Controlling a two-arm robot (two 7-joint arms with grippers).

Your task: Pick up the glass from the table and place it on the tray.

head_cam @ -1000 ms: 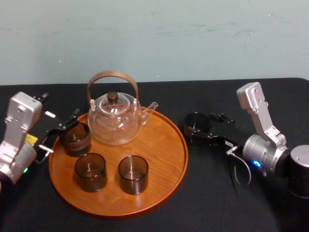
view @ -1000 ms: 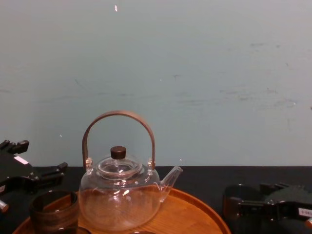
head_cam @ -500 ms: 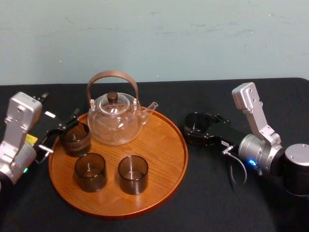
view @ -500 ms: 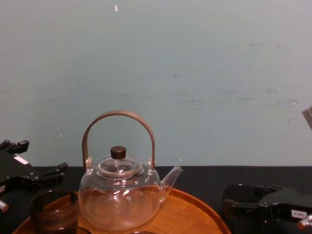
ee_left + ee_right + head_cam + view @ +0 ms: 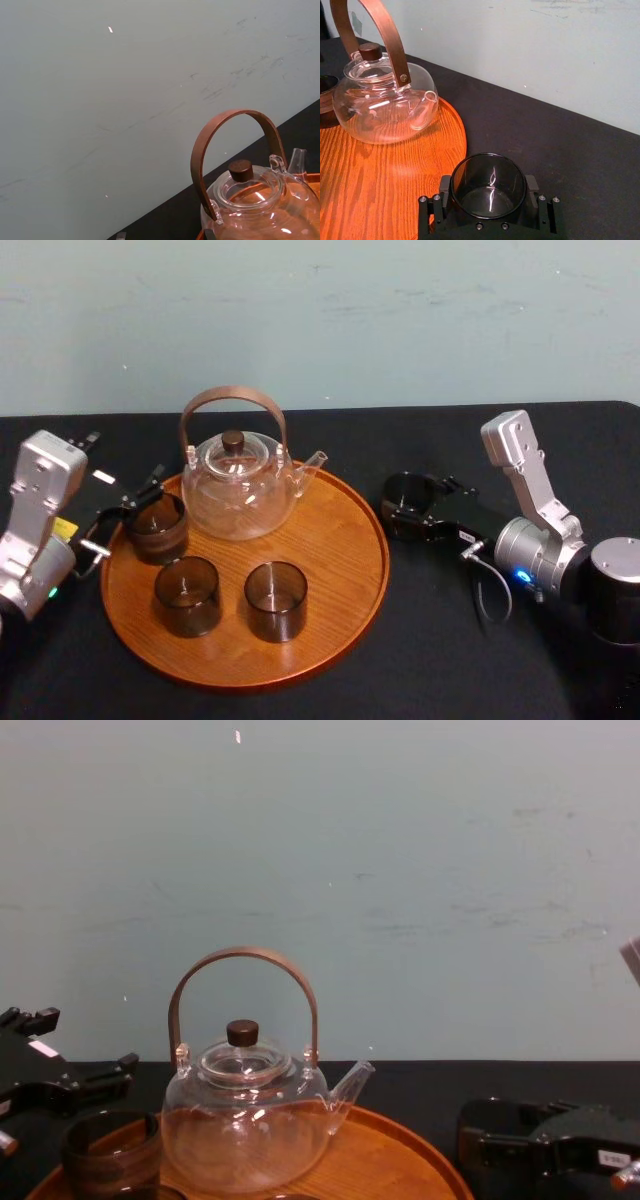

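**Thin smoked glass held in the right jaws, just off the tray**

Nearest me, the front of the tray (image 5: 330, 570) carries two dark tumblers (image 5: 187, 595) side by side, with bare wood to their right. A step back, a third tumbler (image 5: 158, 527) sits at the tray's left edge. The left gripper (image 5: 125, 512) hangs just beside it with its fingers spread, holding nothing.

Level with that on the other side, the glass (image 5: 489, 195) stands upright on the black table (image 5: 450, 660), just beside the tray's right rim but off it. The right gripper (image 5: 405, 508) is closed on it. Seen from the wrist, the two pads (image 5: 445, 184) press its wall from opposite sides, and the mouth is clear.

I'd judge the glass light, rigid and slick, with thin walls that won't forgive a hard squeeze or a knock. That hold across the body looks right, and a modest grip with an upright carry should suit it. The raised rim has to be cleared. The teapot (image 5: 238, 490), farther back on the tray, looks just as breakable, so the open wood at the front right seems the safer spot.
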